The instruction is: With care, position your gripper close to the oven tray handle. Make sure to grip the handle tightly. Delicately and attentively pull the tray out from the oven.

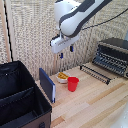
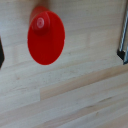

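Observation:
The black and silver toaster oven [image 1: 114, 54] stands on the wooden table at the exterior view's right. A dark barred part [image 1: 96, 72], its door or tray, juts out low from its front; I cannot make out the handle. My gripper [image 1: 66, 52] hangs high above the table, over the red cup and well to the exterior view's left of the oven. Its two dark fingers stand apart with nothing between them. The wrist view looks straight down on the red cup [image 2: 46, 37], with a silver-edged dark bar [image 2: 123, 40] at the picture's border.
A red cup [image 1: 73, 83] and a small bowl of yellow pieces [image 1: 62, 76] sit mid-table. A dark blue upright panel [image 1: 47, 85] stands beside them. A large black bin [image 1: 20, 97] fills the exterior view's lower left. A slatted wall stands behind.

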